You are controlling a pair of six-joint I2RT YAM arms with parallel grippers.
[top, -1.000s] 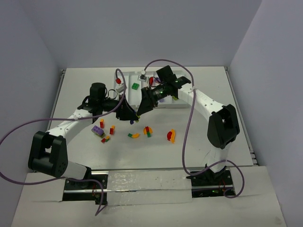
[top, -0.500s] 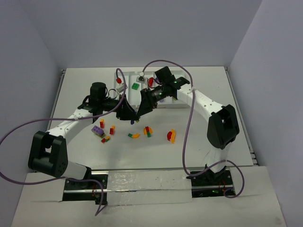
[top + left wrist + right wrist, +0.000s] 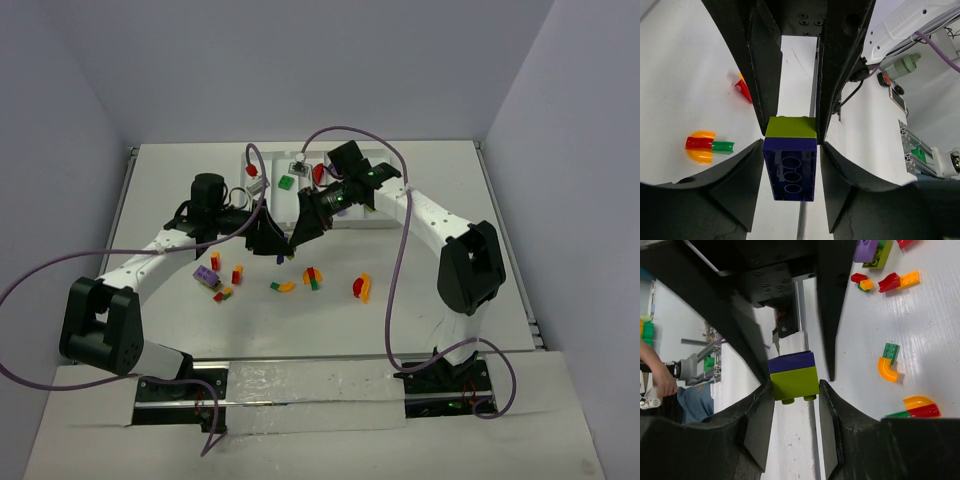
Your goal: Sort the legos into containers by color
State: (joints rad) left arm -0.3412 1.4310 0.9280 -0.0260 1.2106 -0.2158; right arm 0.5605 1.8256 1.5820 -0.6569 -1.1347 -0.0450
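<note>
Right gripper (image 3: 795, 384): pinches lime green lego (image 3: 794, 382) between both pads. Left gripper (image 3: 791, 144): brackets purple lego (image 3: 790, 170), which is stacked against the lime one; cannot tell firm pinch from loose fit. Meets nose to nose at centre of table (image 3: 450, 180), stack between, at 6 o'clock of white tray (image 3: 283, 205). Shows dark green lego (image 3: 286, 183) in a tray compartment, 12 o'clock of stack. Lists loose legos on table: red-orange curved pair (image 3: 360, 288) at 4 o'clock, green-orange pair (image 3: 282, 287) at 6, purple-lime block (image 3: 207, 277) at 8.
</note>
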